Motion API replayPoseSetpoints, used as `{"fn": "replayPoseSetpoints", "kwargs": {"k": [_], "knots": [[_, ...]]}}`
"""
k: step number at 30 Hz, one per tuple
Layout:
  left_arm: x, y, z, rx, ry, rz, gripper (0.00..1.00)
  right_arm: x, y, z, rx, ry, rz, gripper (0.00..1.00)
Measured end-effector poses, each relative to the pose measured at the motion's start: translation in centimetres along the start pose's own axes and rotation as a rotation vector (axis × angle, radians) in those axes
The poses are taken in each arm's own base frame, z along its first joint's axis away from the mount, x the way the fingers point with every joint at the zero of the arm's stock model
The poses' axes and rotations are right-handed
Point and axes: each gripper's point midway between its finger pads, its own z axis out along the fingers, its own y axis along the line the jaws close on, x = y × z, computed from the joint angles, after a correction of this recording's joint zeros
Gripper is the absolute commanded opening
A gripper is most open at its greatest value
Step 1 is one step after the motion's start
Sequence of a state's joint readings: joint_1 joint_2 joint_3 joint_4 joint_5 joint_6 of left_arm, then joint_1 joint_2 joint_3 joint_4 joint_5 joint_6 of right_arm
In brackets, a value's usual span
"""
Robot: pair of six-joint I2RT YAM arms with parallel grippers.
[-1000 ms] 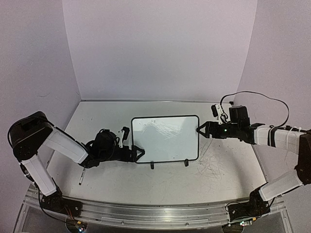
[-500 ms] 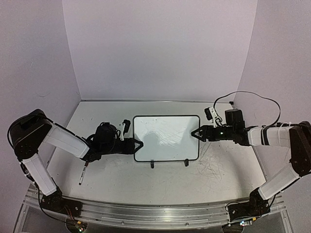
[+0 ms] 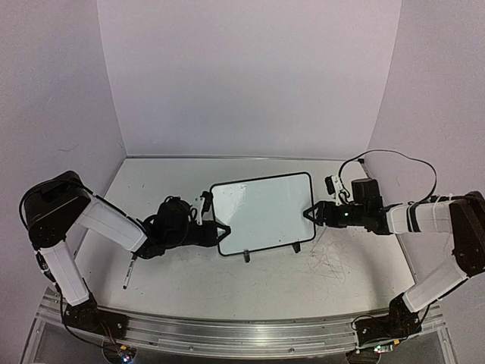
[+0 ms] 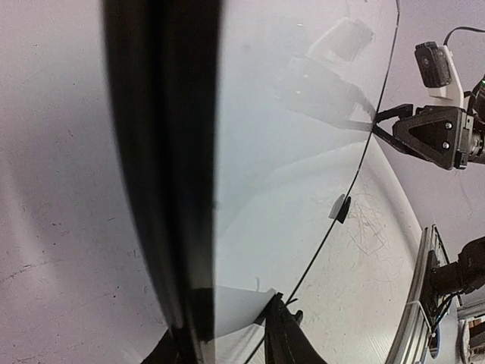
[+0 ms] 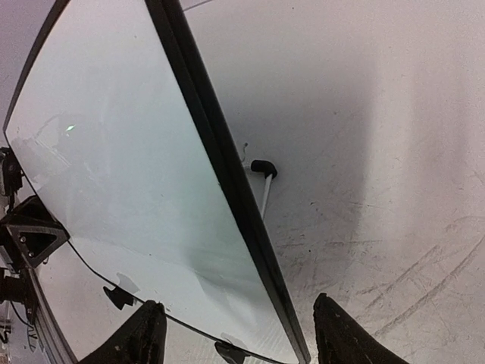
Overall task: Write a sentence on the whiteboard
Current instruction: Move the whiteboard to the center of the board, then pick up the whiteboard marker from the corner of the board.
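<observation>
A black marker (image 3: pixel 128 274) lies on the table (image 3: pixel 227 303) towards the near left corner, just beside the left arm and touched by nothing. Grey scuffs (image 3: pixel 330 262) mark the table on the near right.

The whiteboard (image 3: pixel 261 212) sits in the middle of the table, well apart from every edge. It is skewed, with its right end farther back than its left. Its two black feet (image 3: pixel 246 257) are on the near side.

The left fingers (image 3: pixel 220 230) straddle the board's left edge near its near corner, one on each side of the black frame. They are close in, but I cannot tell whether they pinch it.

The right fingers (image 3: pixel 309 214) straddle the board's right edge about halfway along. They are spread wide, with a gap showing on each side of the frame.

Only faint grey smears and reflections show on the board's face.
</observation>
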State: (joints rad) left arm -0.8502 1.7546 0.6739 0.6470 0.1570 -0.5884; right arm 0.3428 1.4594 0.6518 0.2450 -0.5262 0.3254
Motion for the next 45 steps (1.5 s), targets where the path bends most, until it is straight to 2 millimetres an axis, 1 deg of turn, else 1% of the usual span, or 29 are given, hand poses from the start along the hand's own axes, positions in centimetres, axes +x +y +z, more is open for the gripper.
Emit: {"fn": "replayPoseSetpoints", "kwargs": {"k": [1, 2, 5, 7, 10, 13, 16, 17, 18, 19, 22, 26, 28, 31, 33, 35, 37, 39, 42, 45], "knots": [[0.0, 0.0, 0.0, 0.000, 0.000, 0.001, 0.28, -0.1, 0.0, -0.1, 0.007, -0.005, -0.001, 0.71], [0.0, -0.1, 0.0, 0.000, -0.001, 0.001, 0.32, -0.3, 0.0, -0.3, 0.014, -0.012, -0.003, 0.74], [0.0, 0.0, 0.0, -0.005, -0.001, -0.006, 0.53, -1.0, 0.0, -1.0, 0.037, -0.039, -0.014, 0.81], [0.3, 0.3, 0.0, -0.020, 0.004, -0.017, 0.67, -1.2, -0.4, -1.3, 0.066, -0.050, -0.013, 0.84], [0.9, 1.0, -0.2, -0.052, 0.017, -0.018, 0.81, -1.4, -0.9, -2.0, 0.113, -0.068, -0.011, 0.85], [1.5, 1.6, -1.0, -0.082, 0.029, -0.022, 0.88, -1.5, -1.3, -3.0, 0.160, -0.079, -0.017, 0.85], [1.0, 1.3, -1.8, -0.087, 0.017, -0.021, 0.94, -1.5, -1.9, -4.0, 0.222, -0.077, -0.024, 0.86], [0.7, 1.2, -2.1, -0.089, 0.010, -0.018, 0.95, -1.5, -2.0, -4.3, 0.243, -0.075, -0.027, 0.89], [0.3, 1.1, -2.4, -0.093, 0.000, -0.017, 0.96, -1.4, -2.0, -4.6, 0.260, -0.073, -0.033, 0.94], [0.0, 0.9, -2.6, -0.097, -0.007, -0.014, 0.97, -1.3, -1.9, -5.0, 0.278, -0.072, -0.040, 0.98], [-1.0, 1.1, -3.8, -0.143, -0.029, -0.005, 0.97, -1.4, -0.7, -6.1, 0.303, -0.077, -0.076, 0.98], [-1.9, 2.6, -6.0, -0.268, -0.026, -0.017, 0.97, -2.4, 0.5, -7.3, 0.357, -0.088, -0.127, 0.98], [-2.8, 3.6, -7.8, -0.364, -0.025, -0.038, 0.99, -3.3, 0.4, -8.2, 0.397, -0.106, -0.140, 0.98], [-4.4, 5.1, -11.3, -0.500, -0.041, -0.112, 0.96, -4.4, 0.6, -9.7, 0.430, -0.149, -0.150, 0.98], [-5.1, 6.7, -13.6, -0.587, -0.047, -0.184, 0.95, -4.9, 1.0, -10.3, 0.425, -0.175, -0.153, 0.98], [-4.7, 8.7, -15.5, -0.676, -0.025, -0.250, 0.95, -5.3, 1.4, -10.6, 0.408, -0.194, -0.157, 0.98], [-3.3, 10.5, -17.0, -0.766, 0.019, -0.302, 0.95, -5.4, 1.8, -10.4, 0.385, -0.195, -0.163, 0.98], [-1.7, 11.5, -18.2, -0.828, 0.076, -0.338, 0.93, -5.2, 2.2, -10.2, 0.362, -0.183, -0.171, 0.98], [-0.4, 13.5, -19.7, -0.893, 0.129, -0.397, 0.85, -5.2, 2.8, -10.4, 0.332, -0.183, -0.188, 0.98], [0.5, 15.8, -21.0, -0.956, 0.169, -0.464, 0.74, -5.9, 3.9, -11.7, 0.303, -0.226, -0.208, 0.98]]}}
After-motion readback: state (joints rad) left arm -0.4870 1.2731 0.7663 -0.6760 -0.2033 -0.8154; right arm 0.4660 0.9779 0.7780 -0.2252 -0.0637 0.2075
